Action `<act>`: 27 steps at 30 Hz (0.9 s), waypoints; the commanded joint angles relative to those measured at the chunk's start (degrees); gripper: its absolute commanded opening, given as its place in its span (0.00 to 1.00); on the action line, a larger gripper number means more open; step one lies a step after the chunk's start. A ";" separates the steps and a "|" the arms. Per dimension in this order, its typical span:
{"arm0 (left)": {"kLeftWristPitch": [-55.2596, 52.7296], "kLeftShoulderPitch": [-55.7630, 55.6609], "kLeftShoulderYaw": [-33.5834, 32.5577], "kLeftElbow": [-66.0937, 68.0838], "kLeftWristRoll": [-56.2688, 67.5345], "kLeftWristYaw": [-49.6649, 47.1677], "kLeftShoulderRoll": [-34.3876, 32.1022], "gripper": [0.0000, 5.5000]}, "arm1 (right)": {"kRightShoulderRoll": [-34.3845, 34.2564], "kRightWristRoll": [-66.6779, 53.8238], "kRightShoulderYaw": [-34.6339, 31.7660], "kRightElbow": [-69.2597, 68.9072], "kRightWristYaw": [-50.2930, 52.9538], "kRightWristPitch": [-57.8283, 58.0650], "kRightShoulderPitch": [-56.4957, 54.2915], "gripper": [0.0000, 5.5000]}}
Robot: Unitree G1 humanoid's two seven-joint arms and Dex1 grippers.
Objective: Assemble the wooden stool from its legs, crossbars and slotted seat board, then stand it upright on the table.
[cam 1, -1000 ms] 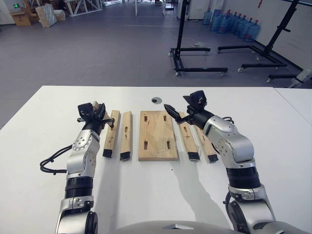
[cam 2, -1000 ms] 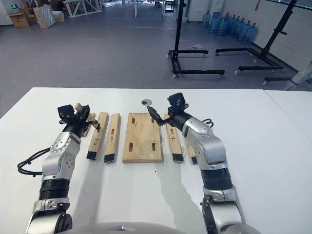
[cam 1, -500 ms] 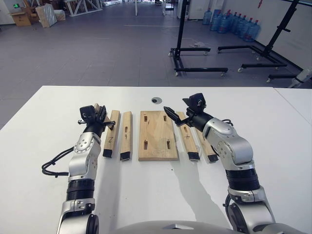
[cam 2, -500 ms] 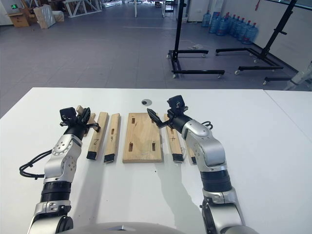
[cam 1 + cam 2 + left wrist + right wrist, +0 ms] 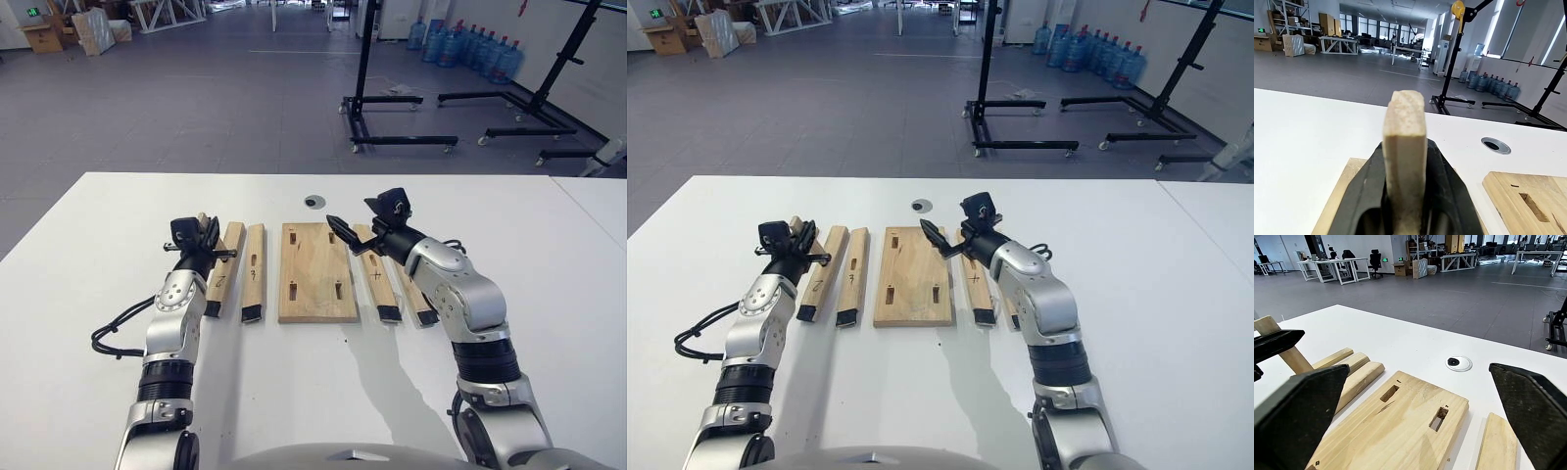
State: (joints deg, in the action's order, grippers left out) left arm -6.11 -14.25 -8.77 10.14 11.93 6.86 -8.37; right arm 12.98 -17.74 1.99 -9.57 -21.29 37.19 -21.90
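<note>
The slotted seat board lies flat at the table's middle. Two legs lie side by side to its left and two more legs to its right. My left gripper is shut on a short crossbar, held upright just over the far end of the outer left leg. My right gripper hovers open over the board's far right corner, with its fingers spread wide above the board. The right wrist view also shows the crossbar in the other gripper.
A round cable hole sits in the white table just beyond the board. A black cable loops beside the left arm. Black wheeled stands are on the floor far behind the table.
My left gripper has carried the crossbar to the right and a little nearer, up to the outer left leg. The right gripper has shifted slightly left.
</note>
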 commanded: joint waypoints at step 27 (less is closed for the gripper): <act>-10.62 2.48 3.93 1.81 -2.34 5.64 -2.08 0.07 | -1.02 1.06 1.09 0.41 0.54 -0.63 0.78 0.95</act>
State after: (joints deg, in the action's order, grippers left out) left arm -14.06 -15.51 -4.35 8.11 8.79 11.84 -11.20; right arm 12.08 -16.94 2.82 -9.47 -20.87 36.83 -21.72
